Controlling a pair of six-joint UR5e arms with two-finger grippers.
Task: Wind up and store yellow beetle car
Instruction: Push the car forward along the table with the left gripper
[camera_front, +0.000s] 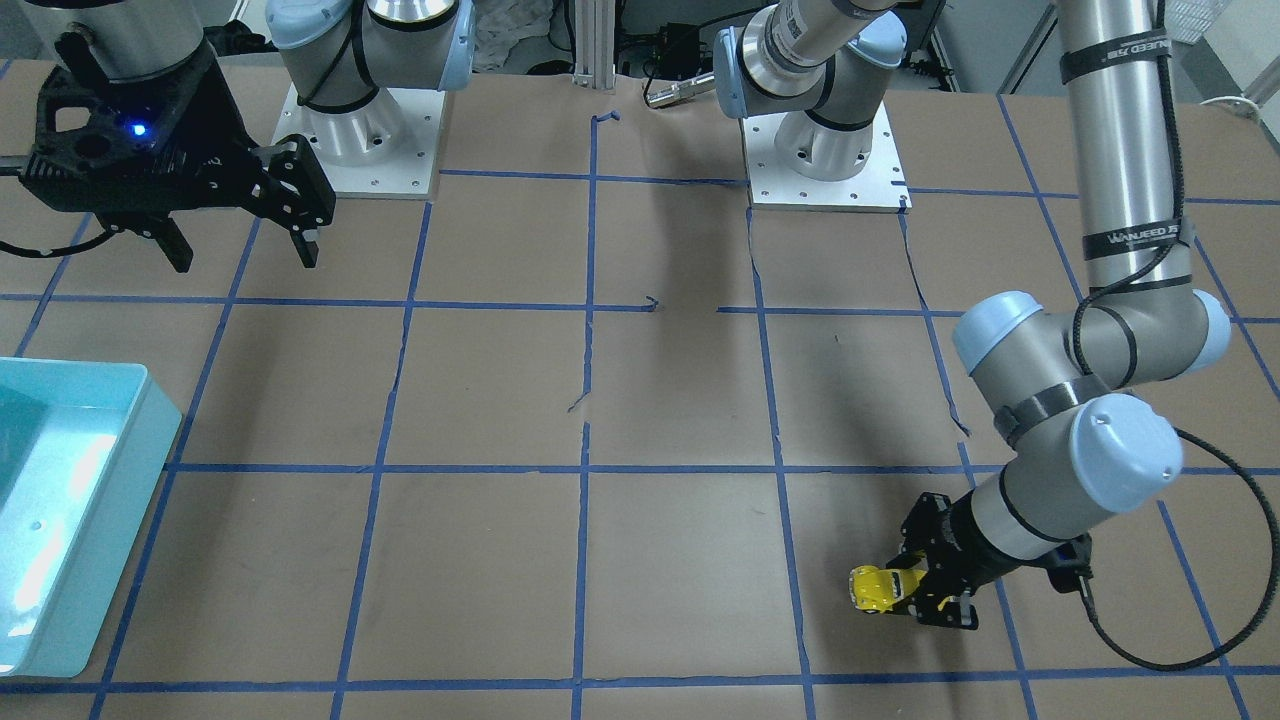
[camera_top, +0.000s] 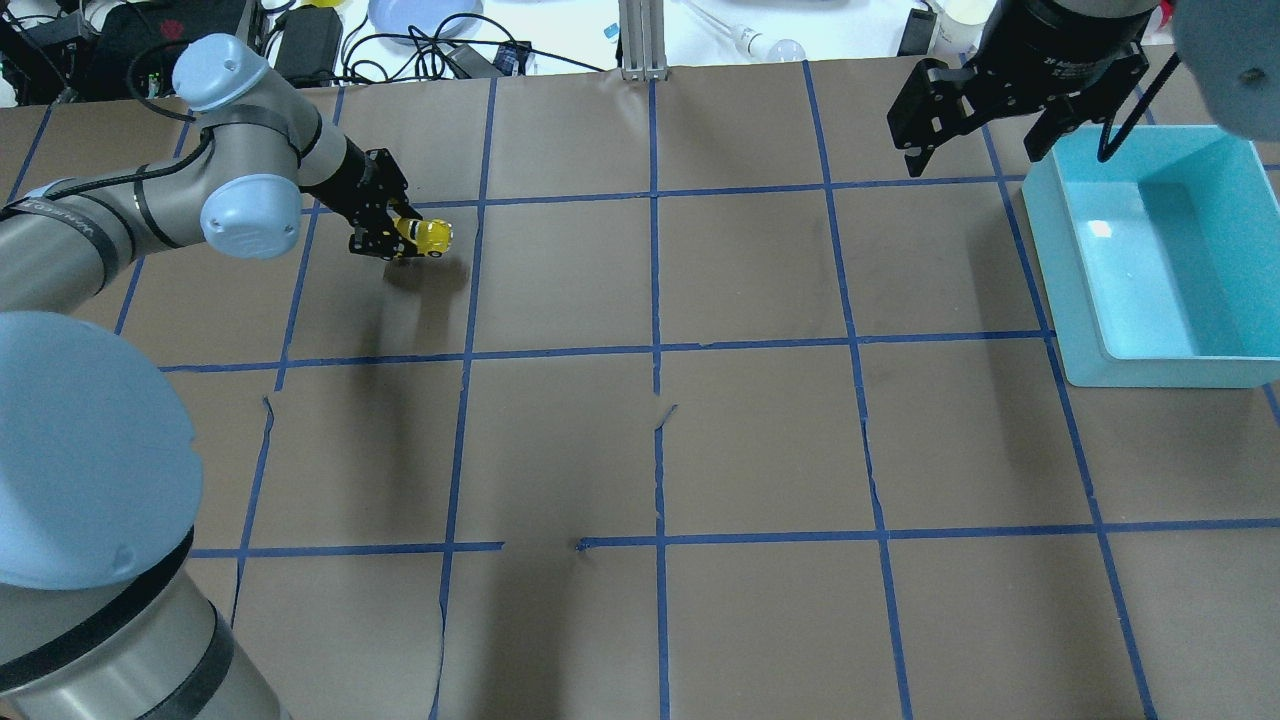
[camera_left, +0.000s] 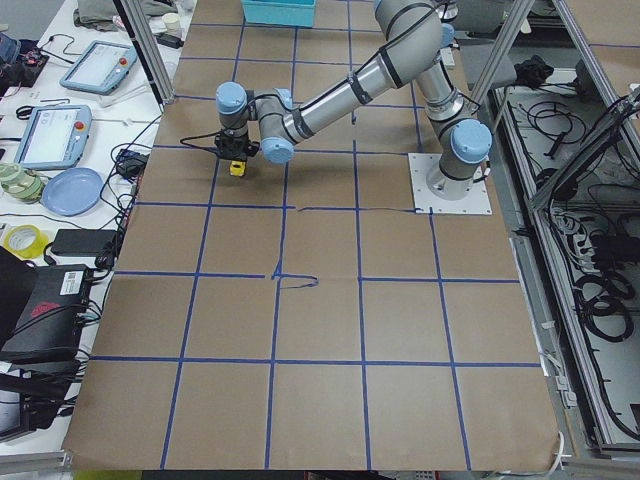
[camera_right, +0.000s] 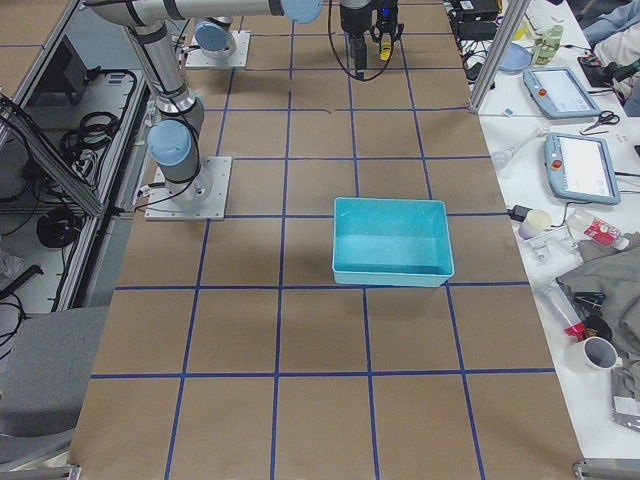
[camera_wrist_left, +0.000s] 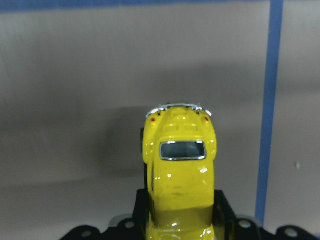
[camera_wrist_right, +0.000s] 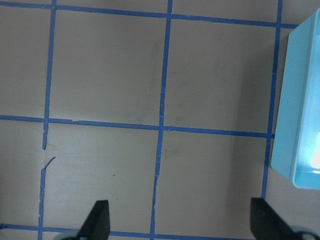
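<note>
The yellow beetle car is a small glossy toy held in my left gripper at the far left of the table. The jaws are shut on its front half, and its rear with the dark window sticks out past the fingers in the left wrist view. It is low over the brown paper; I cannot tell whether the wheels touch. The front-facing view shows the car and the left gripper too. My right gripper is open and empty, high beside the bin's far left corner.
A teal bin stands at the table's right side and looks empty. It also shows in the front-facing view and at the right edge of the right wrist view. Blue tape lines grid the brown paper.
</note>
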